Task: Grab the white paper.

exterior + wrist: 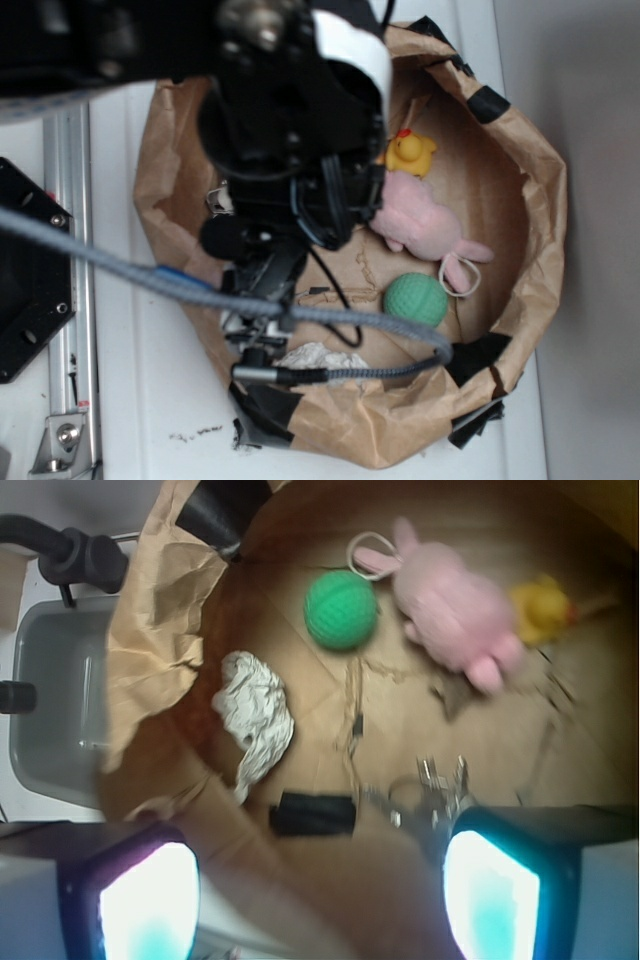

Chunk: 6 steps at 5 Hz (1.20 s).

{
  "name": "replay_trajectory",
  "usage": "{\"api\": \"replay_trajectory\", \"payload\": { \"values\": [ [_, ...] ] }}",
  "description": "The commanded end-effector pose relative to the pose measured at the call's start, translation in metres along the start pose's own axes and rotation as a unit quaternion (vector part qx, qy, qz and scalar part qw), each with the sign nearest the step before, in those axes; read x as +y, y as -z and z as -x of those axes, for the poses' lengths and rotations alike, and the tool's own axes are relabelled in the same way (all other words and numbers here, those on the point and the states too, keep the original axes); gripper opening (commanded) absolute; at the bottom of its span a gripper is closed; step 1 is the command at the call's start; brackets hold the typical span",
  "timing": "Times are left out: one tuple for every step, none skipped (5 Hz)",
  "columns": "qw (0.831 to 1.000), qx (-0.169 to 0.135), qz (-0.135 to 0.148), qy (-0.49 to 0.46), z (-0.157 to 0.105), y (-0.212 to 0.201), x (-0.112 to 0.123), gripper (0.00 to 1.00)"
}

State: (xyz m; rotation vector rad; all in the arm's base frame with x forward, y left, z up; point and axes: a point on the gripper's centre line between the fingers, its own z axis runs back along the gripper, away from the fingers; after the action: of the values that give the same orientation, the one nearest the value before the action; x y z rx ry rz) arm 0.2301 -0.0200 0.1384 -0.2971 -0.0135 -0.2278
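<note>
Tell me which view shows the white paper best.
The wrist view. There the white paper lies fully exposed on the brown bag's floor, its wrinkles clear, left of the green ball. In the exterior view only a small part shows, with the arm and grey cable covering the rest.

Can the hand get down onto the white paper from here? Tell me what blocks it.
Probably yes. The paper lies bare on the bag floor near the wall, with the ball apart from it. The open hand sits off to one side; the wall may crowd one finger.
</note>
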Motion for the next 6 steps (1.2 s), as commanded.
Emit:
{"api": "replay_trajectory", "payload": {
  "values": [
    [0.999, -0.044, -0.025, 0.016, -0.026, 0.035, 0.009, 1.0],
    [0.997, -0.049, -0.049, 0.041, -0.032, 0.059, 0.0, 1.0],
    [0.997, -0.044, -0.027, 0.057, -0.035, 0.079, -0.013, 1.0],
    [0.998, -0.034, 0.01, 0.053, -0.034, 0.087, -0.026, 1.0],
    [0.996, -0.033, 0.068, 0.047, -0.035, 0.085, -0.033, 1.0],
    [0.993, -0.044, 0.082, 0.077, -0.041, 0.082, -0.044, 1.0]
  ]
}}
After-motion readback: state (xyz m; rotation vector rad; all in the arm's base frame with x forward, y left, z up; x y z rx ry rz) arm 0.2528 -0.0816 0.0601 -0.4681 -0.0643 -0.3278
